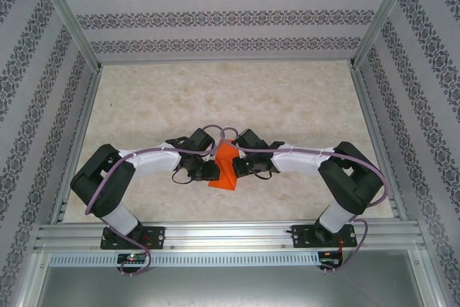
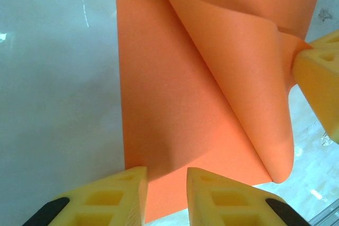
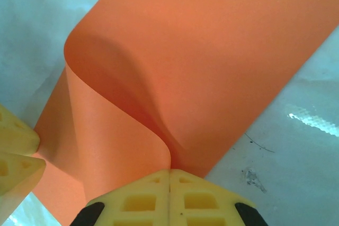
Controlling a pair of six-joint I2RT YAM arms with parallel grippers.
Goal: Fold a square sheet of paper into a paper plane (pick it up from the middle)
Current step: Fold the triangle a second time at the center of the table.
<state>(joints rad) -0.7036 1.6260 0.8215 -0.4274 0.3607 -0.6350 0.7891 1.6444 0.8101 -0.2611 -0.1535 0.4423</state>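
Observation:
The square sheet of paper (image 1: pixel 227 167) is bright orange, folded over, and hangs between the two grippers near the table's front middle. My right gripper (image 3: pixel 169 172) is shut on it, with a curled flap of the sheet (image 3: pixel 212 51) running into the seam between its jaws. My left gripper (image 2: pixel 167 170) stands a little open at the lower edge of the sheet (image 2: pixel 175 104), and orange shows through the gap. The right gripper's fingers (image 2: pixel 318 72) pinch the flap at the right edge of the left wrist view. A paper plane is out of view.
The marble-patterned table (image 1: pixel 230 98) stretches away behind the grippers. An aluminium rail (image 1: pixel 230 235) runs along the near edge. Frame posts and patterned walls close in the left, right and back sides.

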